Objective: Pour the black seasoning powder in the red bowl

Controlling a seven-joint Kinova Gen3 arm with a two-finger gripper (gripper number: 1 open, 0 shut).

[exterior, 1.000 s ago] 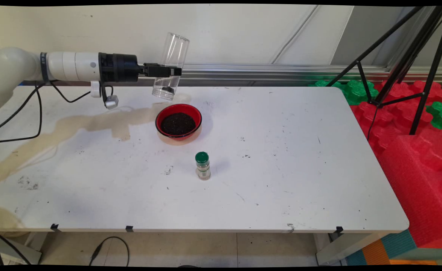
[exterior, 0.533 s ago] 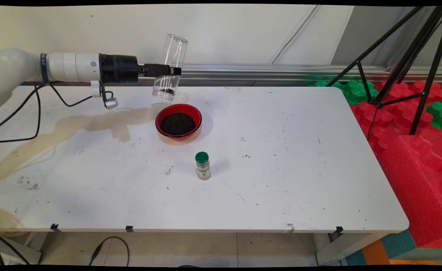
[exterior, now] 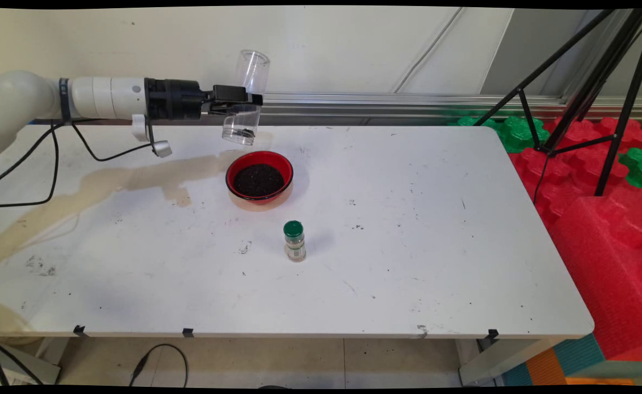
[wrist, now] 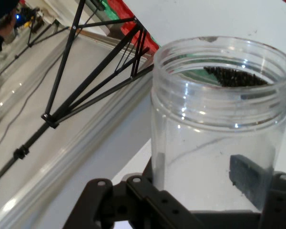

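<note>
The clear plastic cylindrical jar [exterior: 246, 98] is hanging in the air, held across its middle by the black two-finger gripper [exterior: 243, 102], whose jaws are closing on it from both sides. The jar is sitting upside down, leaning a little toward one o'clock, and a small residue of dark grains [exterior: 243, 131] is lying at its lower end. In the hand view the jar [wrist: 219, 129] is filling the right half of the picture, with one black fingertip [wrist: 248, 177] pressing against its wall and dark grains [wrist: 236, 76] showing through the plastic near its far end.

Directly at six o'clock from the jar, the red round bowl [exterior: 259, 178] is resting on the bench, filled with dark granular material [exterior: 258, 180]. Further toward six o'clock, well apart from the bowl, a small glass spice bottle with a green cap [exterior: 294, 241] is standing upright.

Judging from the lean, handling this well means keeping the grip steady and the jar's mouth tipped down over the bowl so the last grains are falling into it.

The white bench [exterior: 436, 246] is carrying scuffs, dark specks and a long tan shadow [exterior: 108, 183] running toward nine o'clock from the bowl. Beyond it a pale wall is rising; at three o'clock a black tripod [exterior: 583, 82] is standing among red and green foam blocks [exterior: 600, 219].
</note>
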